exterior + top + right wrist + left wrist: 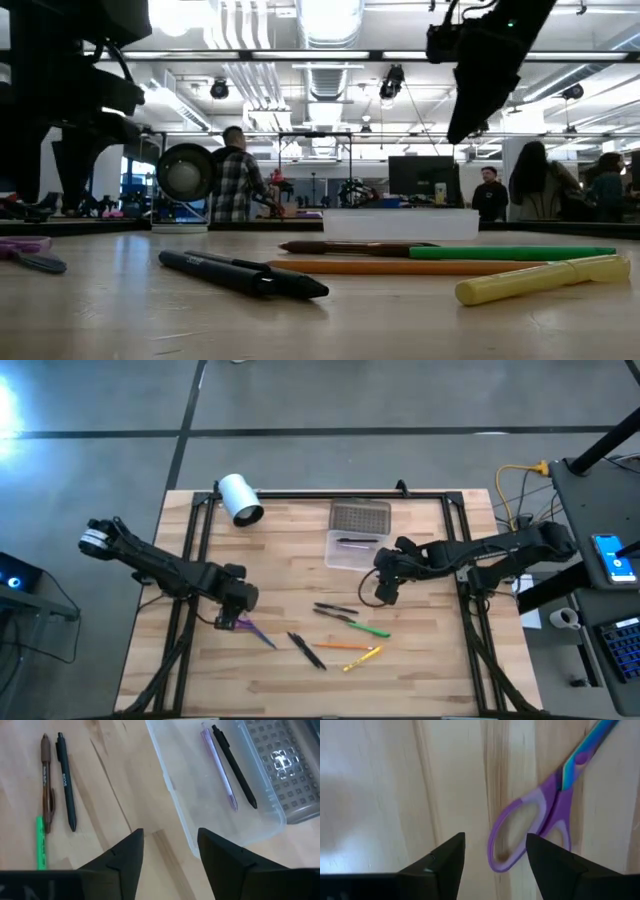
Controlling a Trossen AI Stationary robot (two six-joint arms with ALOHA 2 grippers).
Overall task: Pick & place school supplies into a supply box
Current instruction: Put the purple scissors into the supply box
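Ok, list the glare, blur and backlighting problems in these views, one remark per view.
High view: bright glare on the floor at the far left edge. Low view: ceiling lights blow out, leaving the arms as dark silhouettes; the black pens nearest the lens look soft. Left wrist view: the scissors are blurred. Right wrist view: a glare patch on the supply box's grey lid.
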